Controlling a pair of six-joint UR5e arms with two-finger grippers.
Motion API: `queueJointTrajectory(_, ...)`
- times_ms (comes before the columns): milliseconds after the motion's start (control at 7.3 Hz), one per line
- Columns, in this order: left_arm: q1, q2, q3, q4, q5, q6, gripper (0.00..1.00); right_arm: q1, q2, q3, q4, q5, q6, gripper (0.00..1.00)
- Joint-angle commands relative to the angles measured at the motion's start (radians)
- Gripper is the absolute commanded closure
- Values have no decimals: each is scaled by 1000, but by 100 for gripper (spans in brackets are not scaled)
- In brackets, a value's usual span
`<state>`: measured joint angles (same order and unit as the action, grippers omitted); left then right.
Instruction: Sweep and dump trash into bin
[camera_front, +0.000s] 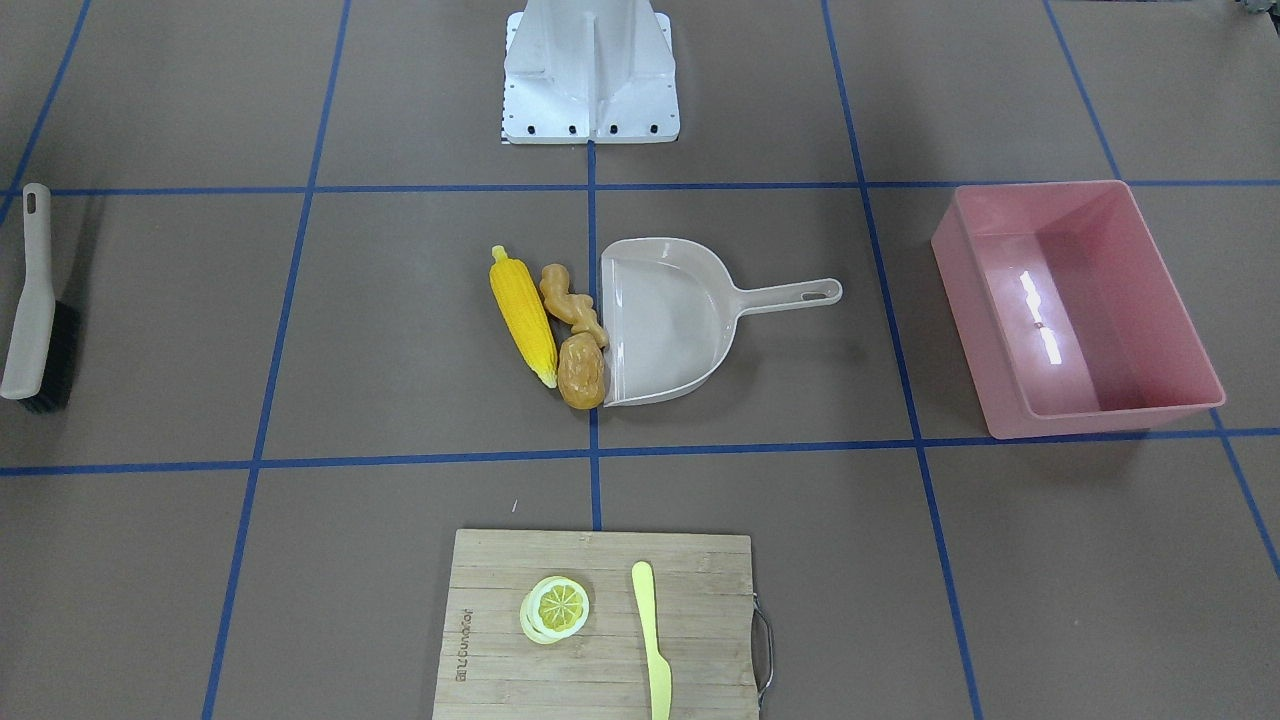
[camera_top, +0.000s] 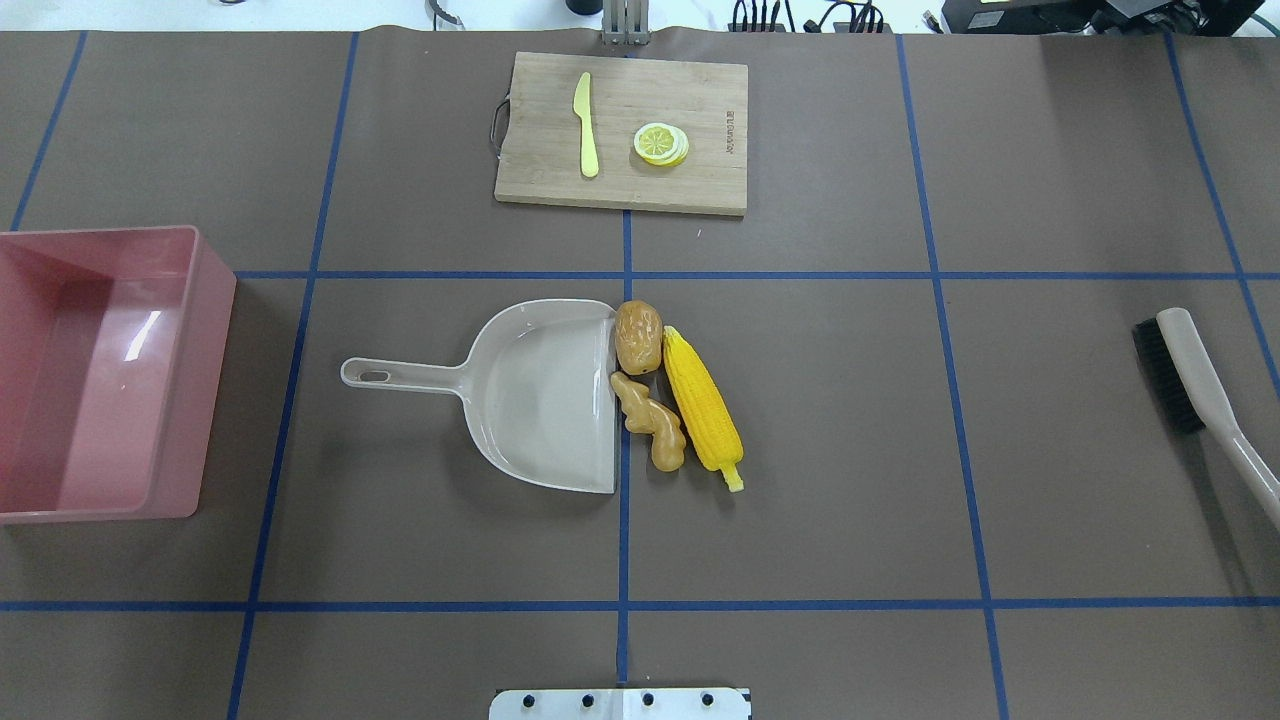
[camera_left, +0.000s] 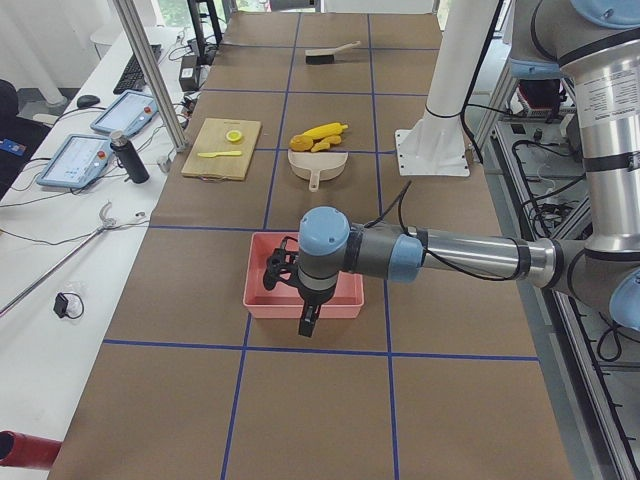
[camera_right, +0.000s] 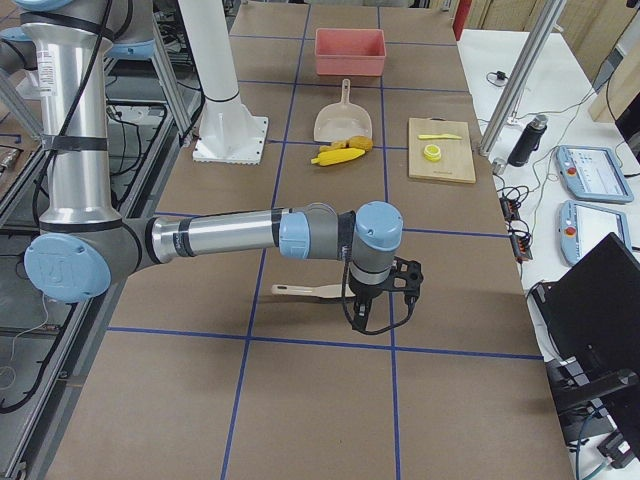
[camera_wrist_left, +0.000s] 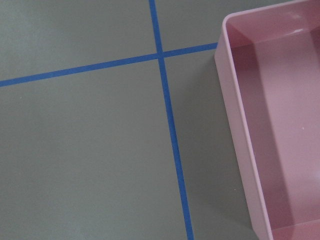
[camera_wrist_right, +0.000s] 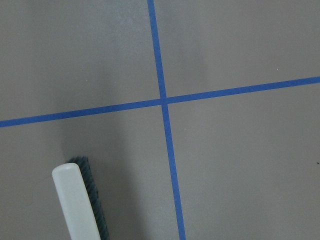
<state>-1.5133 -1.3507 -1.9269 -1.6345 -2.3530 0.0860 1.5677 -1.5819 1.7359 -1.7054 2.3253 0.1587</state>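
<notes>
Left tool hanging by pink bin; cannot tell whether apart or together. Right tool above hand brush; same doubt. Mid-surface, overhead view: potato and ginger root against dustpan lip, corn cob at their 3 o'clock. Bin at dustpan's 9 o'clock, well apart.
</notes>
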Motion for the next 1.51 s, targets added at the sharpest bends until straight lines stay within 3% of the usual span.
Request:
queueJointTrajectory(0,156,-161,-17,1,-17,-5,1,0,-12,31,0,3,-4,0)
queueJointTrajectory(411,429,-483,3,2,-8,-8,1,-2,-47,27,68,2,11,0)
queueJointTrajectory(685,589,-633,22,-28,94,1,1,-5,-75,28,102,8,15,0)
queueJointTrajectory(822,629,-639,22,-69,139,1,1,-35,-98,39,102,5,28,0)
queueJointTrajectory(1095,637,-625,8,-119,124,9,1,-75,-203,169,102,34,84,0)
queueJointTrajectory(1369,639,-636,0,-119,126,21,1,-130,-275,230,105,55,134,0)
